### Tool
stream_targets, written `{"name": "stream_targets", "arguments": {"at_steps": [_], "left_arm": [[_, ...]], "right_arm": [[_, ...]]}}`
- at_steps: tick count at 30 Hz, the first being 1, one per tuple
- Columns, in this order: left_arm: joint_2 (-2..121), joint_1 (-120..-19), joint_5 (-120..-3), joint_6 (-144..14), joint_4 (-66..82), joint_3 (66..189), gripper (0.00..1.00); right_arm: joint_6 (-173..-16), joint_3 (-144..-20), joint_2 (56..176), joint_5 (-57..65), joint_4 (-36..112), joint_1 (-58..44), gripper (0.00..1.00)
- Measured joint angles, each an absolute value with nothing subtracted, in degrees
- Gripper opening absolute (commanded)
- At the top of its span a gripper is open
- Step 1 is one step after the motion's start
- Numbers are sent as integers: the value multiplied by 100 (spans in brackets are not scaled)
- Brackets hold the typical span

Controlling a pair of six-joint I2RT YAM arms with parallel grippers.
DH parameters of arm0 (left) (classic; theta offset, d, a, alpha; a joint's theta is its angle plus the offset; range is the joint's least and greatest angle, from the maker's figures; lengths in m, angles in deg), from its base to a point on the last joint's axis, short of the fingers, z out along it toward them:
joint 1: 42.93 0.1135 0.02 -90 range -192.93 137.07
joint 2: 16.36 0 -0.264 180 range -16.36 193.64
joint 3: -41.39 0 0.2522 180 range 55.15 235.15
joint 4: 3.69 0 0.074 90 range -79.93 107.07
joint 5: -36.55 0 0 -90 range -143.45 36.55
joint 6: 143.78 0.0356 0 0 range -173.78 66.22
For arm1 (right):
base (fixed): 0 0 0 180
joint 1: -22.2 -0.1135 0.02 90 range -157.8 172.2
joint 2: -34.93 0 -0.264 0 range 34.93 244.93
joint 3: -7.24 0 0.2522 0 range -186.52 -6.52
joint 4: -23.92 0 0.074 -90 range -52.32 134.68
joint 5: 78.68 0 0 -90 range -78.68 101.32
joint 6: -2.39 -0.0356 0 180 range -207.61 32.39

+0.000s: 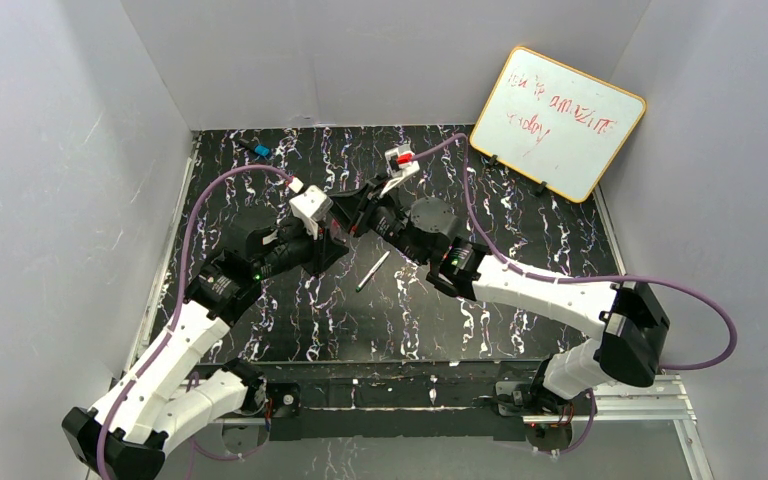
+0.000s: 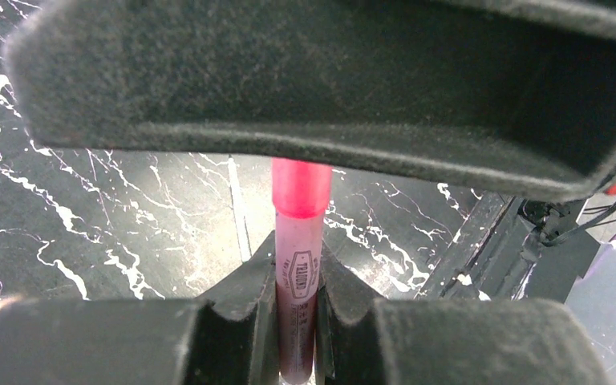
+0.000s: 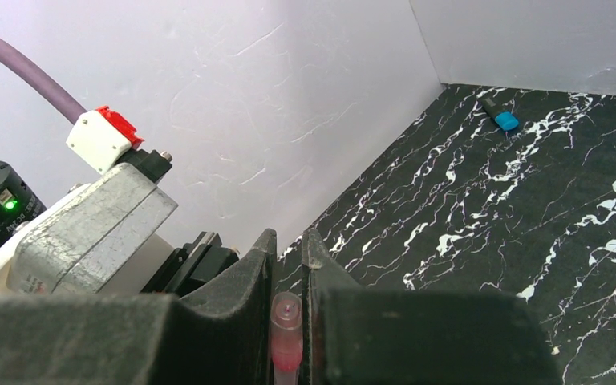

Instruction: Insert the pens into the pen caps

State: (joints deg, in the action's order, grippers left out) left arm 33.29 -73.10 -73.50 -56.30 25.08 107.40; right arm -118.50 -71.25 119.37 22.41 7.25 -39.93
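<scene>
Clamping one pink pen point(image 2: 297, 297), left jaws face right jaws gripping one pink cap point(image 3: 286, 327) (one white pen point(image 1: 372, 271) apart).

you see your right gripper point(image 3: 289, 258) pinching a pink cap point(image 3: 286, 325); a black piece with a blue end point(image 3: 501, 117) lies far off on the marbled table point(image 3: 481, 241).

The left arm point(image 1: 175, 345) and right arm point(image 1: 545, 288) both reach inward from their bases, bent at the elbow, and their wrists meet nose to nose. The left gripper point(image 2: 297, 261) is clamped on a pink pen point(image 2: 297, 297), which runs up between its jaws and out past their tips. The right gripper point(image 3: 289, 253) pinches a pink cap point(image 3: 286, 325) that sits deep between its jaws, below the tips.
</scene>
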Motion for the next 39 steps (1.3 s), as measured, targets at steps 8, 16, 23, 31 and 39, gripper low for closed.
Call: {"name": "stream_targets", "arguments": {"at_steps": [8,16,23,31,39], "left_arm": [[3329,-7312,-7296,-5584,2523,10740,0],[3331,-7312,-7230,-5488,2580,10740,0],[3357,-7312,-7230,-5484,2580,10740,0],[3381,-7312,-7235,-5488,2584,10740,0],[3362,-7312,-7221,-5497,2608,10720,0]], "right_arm": [[-11848,-7125,11957,2322,723,-4024,1],[-11850,-7123,11981,2320,718,-4026,1],[-11850,-7077,11999,2320,613,-4026,1],[-11846,-7073,12009,2324,596,-4026,1],[-11835,-7130,11988,2339,734,-4037,1]]}}
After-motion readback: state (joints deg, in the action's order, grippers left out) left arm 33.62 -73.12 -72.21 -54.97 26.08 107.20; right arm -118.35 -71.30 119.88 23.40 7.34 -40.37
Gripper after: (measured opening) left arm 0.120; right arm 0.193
